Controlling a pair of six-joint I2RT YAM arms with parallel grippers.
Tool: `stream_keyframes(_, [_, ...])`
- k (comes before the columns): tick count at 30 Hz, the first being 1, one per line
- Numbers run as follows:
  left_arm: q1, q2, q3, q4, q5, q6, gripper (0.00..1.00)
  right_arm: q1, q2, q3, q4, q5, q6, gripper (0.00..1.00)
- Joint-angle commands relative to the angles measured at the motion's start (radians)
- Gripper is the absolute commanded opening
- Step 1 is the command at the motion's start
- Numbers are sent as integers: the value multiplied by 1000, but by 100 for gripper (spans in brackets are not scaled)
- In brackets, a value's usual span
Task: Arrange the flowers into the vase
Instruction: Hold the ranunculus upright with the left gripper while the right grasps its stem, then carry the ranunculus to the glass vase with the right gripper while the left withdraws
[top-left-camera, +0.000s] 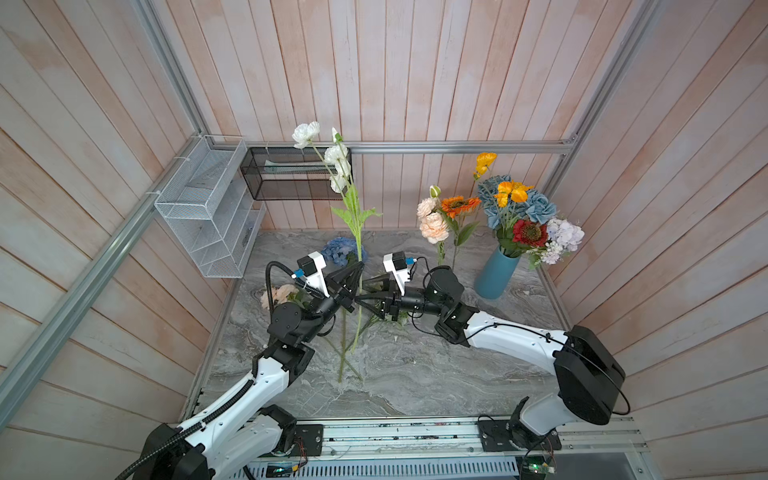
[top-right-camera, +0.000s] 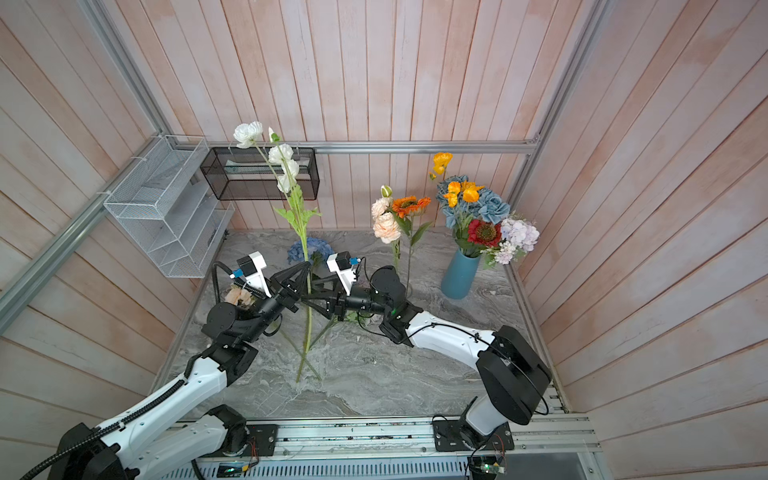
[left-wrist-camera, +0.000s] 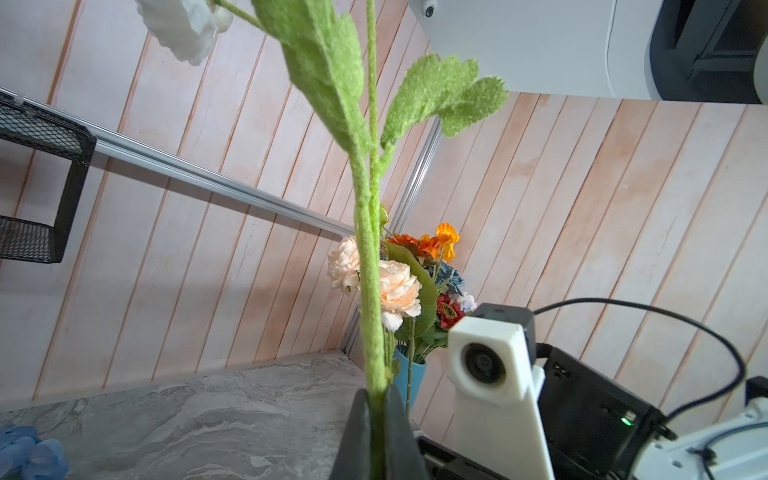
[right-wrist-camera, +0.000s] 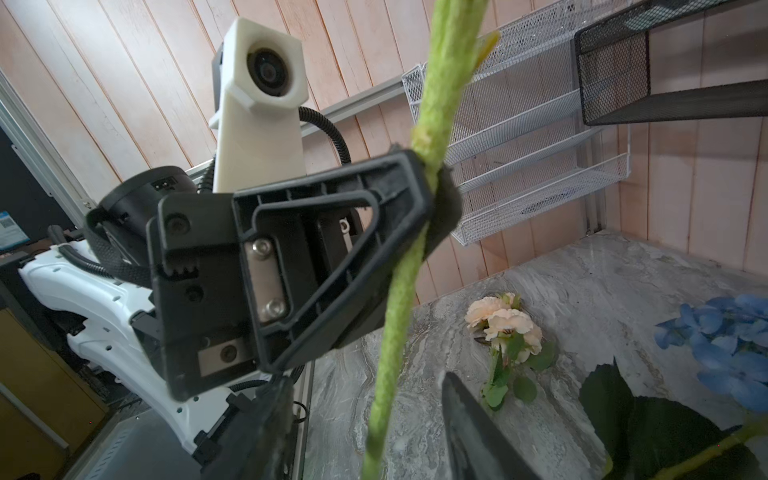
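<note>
A tall white flower (top-left-camera: 306, 133) (top-right-camera: 248, 133) stands upright mid-table. My left gripper (top-left-camera: 359, 266) (top-right-camera: 307, 266) (left-wrist-camera: 377, 395) is shut on its fuzzy green stem (left-wrist-camera: 368, 249). Just below, my right gripper (top-left-camera: 357, 299) (top-right-camera: 303, 297) (right-wrist-camera: 365, 380) is open, one finger either side of the stem (right-wrist-camera: 399, 311) with gaps showing. The blue vase (top-left-camera: 496, 272) (top-right-camera: 459, 274) (left-wrist-camera: 409, 374) at the back right holds blue, yellow, red and lilac flowers (top-left-camera: 523, 216). Peach and orange flowers (top-left-camera: 434, 224) rise left of it, their stem ends hidden behind my right arm.
A blue hydrangea (top-left-camera: 343, 249) (right-wrist-camera: 727, 340), a peach flower (top-left-camera: 278, 295) (right-wrist-camera: 503, 320) and loose stems (top-left-camera: 345, 353) lie on the marble table. A white wire rack (top-left-camera: 208, 216) and a black mesh basket (top-left-camera: 295, 174) hang on the back left walls.
</note>
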Motion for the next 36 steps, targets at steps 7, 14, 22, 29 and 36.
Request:
stream_keyframes(7, [-30, -4, 19, 32, 13, -9, 0, 3, -2, 15, 25, 30, -3, 6])
stream_keyframes(14, [-34, -9, 24, 23, 2, -20, 41, 1, -22, 1, 23, 56, -11, 0])
stream_keyframes(22, [-4, -96, -7, -94, -178, -63, 100, -34, -95, -15, -54, 121, -80, 0])
stream_keyframes(29, [132, -180, -116, -228, -323, -218, 100, -60, -221, 9, -240, 245, -253, 0])
stream_keyframes(36, [201, -78, -168, -254, -277, -315, 100, -68, -347, 87, -468, 465, -459, 0])
